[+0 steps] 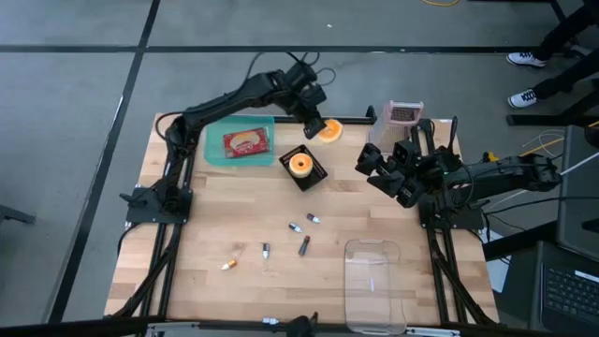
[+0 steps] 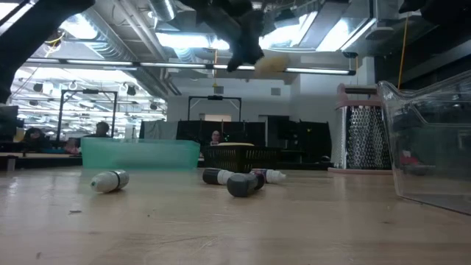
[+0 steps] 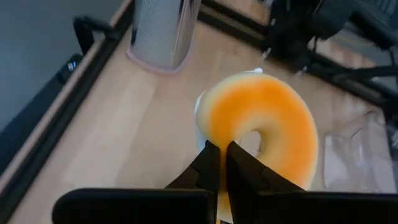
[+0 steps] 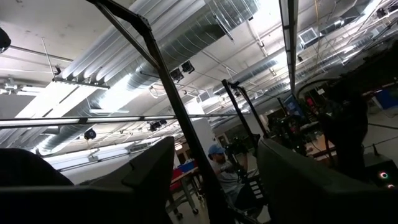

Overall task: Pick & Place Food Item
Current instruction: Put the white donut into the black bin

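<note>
Left gripper [image 1: 315, 128], upper centre of the high view, is clamped on a donut [image 1: 329, 132] lifted above the table [image 1: 234, 225]. Right gripper [image 1: 370, 167], centre right, is half open, empty.

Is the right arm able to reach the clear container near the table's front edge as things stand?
Probably yes. The clear container sits on the right arm's side, with nothing between it and the open right claw. The left claw is far away, holding the donut.
</note>
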Tool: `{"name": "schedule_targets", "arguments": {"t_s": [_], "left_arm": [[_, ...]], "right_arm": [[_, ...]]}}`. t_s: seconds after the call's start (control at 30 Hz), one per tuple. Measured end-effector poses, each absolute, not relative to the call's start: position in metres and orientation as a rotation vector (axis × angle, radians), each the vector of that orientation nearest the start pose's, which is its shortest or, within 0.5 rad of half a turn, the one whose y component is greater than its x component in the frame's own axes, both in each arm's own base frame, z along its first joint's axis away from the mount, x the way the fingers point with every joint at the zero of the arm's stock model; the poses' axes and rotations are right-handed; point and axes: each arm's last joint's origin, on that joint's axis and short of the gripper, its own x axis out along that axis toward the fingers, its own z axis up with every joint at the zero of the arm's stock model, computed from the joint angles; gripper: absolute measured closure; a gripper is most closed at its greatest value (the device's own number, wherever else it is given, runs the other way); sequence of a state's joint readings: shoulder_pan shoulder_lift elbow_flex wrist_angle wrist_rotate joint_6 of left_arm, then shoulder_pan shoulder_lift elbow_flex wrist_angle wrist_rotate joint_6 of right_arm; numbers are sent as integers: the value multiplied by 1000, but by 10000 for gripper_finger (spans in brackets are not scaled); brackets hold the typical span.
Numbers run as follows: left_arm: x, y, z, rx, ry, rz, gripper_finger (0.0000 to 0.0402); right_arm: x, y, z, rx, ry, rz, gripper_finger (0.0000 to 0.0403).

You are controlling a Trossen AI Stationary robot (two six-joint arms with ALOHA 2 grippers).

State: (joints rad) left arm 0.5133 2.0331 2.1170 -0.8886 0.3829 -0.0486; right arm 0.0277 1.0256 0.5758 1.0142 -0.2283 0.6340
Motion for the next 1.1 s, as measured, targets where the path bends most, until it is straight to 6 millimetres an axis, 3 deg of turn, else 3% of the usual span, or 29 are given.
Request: {"name": "schedule_targets", "arguments": {"t_s": [0.2,0.3,0.47,0.63,0.87,1.1], "left_arm": [[356,199,386,-365,630,155,394],[336,179,386,-358,556,150,394],[307,159,347,-412,384,211,394],[292,155,289,-483,534,299,394],[299,159,253,-450,684,363,394],[314,160,222,-466,793,313,394]], "right_arm": [[211,11,328,550,-481,371,175],[211,11,328,535,-490,350,175],[211,10,328,517,-500,324,175],[211,8,328,537,-518,264,175],[211,8,328,564,-520,255,175],[211,8,328,567,-523,249,175]]}}
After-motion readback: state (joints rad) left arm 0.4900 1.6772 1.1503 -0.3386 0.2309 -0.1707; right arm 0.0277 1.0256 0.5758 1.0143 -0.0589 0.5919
